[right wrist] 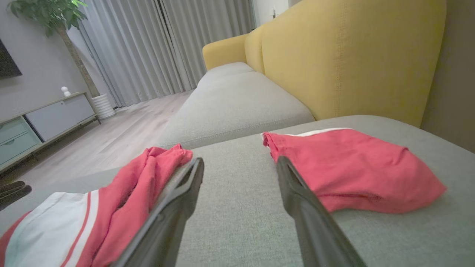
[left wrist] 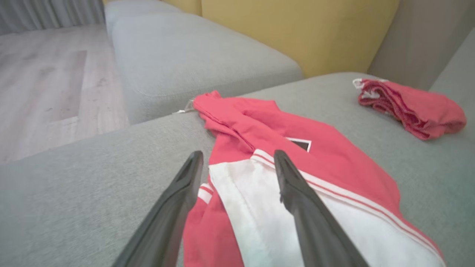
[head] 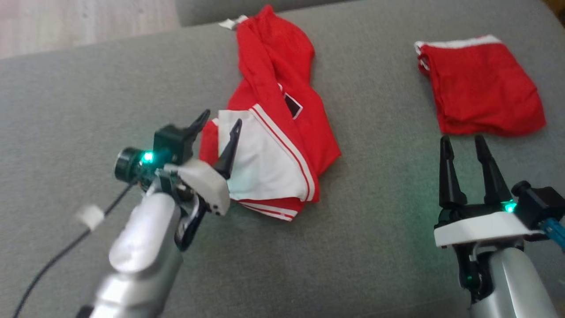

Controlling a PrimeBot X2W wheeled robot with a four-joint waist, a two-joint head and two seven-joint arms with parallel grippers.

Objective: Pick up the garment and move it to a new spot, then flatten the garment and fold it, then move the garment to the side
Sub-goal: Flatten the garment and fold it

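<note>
The left gripper (head: 222,117) (left wrist: 238,153) has its two dark fingers spread wide and holds nothing. It is at the near left edge of the red-and-white garment (head: 265,163) (left wrist: 334,159) (right wrist: 122,200). In the left wrist view one finger lies over the grey cushion just beside the cloth and the other over the white panel. Whether either tip touches the fabric cannot be told.

The right gripper (head: 462,138) (right wrist: 240,160) also has its fingers well apart and is empty. It sits over bare cushion, its tips just short of the near edge of a second red garment (head: 481,88) (left wrist: 415,107) (right wrist: 352,170). This one lies folded with a white band along its far edge.

The red-and-white garment lies crumpled in the middle of the grey sofa seat (head: 88,88) (left wrist: 74,185) (right wrist: 241,193). Its white panel with red stripes is nearest the robot. A red part stretches away to the seat's far edge, and a small dark patch shows on the red. The two garments are well apart.

Behind the seat is another grey seat cushion (left wrist: 185,55) (right wrist: 233,100) and a yellow backrest (left wrist: 297,29) (right wrist: 345,55). Beyond them are a pale wooden floor (left wrist: 44,92) (right wrist: 122,137), grey curtains (right wrist: 148,48), a potted plant (right wrist: 48,15) and a low cabinet (right wrist: 44,122).
</note>
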